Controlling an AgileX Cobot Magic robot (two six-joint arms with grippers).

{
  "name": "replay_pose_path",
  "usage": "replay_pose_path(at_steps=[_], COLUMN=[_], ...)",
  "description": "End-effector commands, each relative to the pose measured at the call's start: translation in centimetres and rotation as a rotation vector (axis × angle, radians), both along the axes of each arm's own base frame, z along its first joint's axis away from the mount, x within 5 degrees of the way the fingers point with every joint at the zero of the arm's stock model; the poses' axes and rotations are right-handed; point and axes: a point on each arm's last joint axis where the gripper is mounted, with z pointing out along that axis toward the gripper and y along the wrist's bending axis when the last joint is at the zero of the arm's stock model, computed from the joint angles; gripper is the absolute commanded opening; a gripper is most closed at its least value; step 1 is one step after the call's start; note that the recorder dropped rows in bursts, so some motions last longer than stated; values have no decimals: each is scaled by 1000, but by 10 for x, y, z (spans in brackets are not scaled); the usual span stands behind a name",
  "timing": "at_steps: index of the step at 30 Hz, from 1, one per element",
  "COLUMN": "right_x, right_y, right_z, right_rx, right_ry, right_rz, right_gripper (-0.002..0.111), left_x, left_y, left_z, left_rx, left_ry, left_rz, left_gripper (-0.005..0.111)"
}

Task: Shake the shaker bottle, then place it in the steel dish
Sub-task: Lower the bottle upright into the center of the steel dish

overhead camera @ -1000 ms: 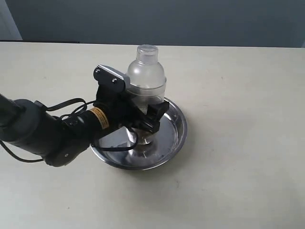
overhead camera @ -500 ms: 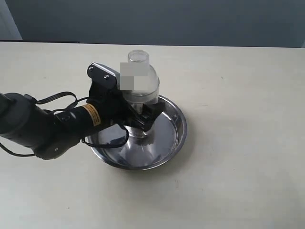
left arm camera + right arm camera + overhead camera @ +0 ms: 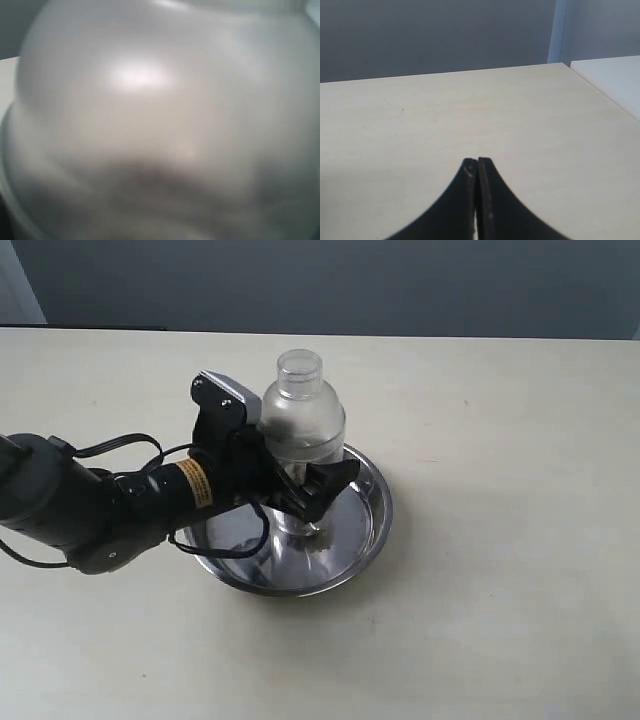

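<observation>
— One question first: where is your bottle (image 3: 302,425)?

— Upright in the dish (image 3: 372,512), base down on its flat floor. You can't make out what is inside the bottle from here.

— And your left gripper (image 3: 306,502)?

— Its fingers straddle the bottle's lower body. Whether they are pressing it or standing clear, I cannot tell. Your left wrist view is filled by the blurred bottle. Your right gripper (image 3: 477,161) has its fingers together over the table (image 3: 470,110).

— Anything changed?

— A second ago the cap sat higher in the view. Your bottle is lower now.
</observation>
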Motion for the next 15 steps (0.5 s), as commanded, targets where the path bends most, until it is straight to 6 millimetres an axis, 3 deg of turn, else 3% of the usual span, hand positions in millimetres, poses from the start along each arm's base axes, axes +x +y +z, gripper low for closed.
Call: replay_pose_path(at_steps=[1,15], right_x=[0,0], right_y=[0,0], right_z=[1,1], right_rx=[-4,-4], right_ry=[-14,-14], right_rz=[4,4], right_gripper=[-1,-1], left_x=[0,-2], left_y=[0,2], left_z=[7,45], left_rx=[-36,-70], left_ry=[-29,-120], left_rz=[-1,13], left_gripper=[99,99])
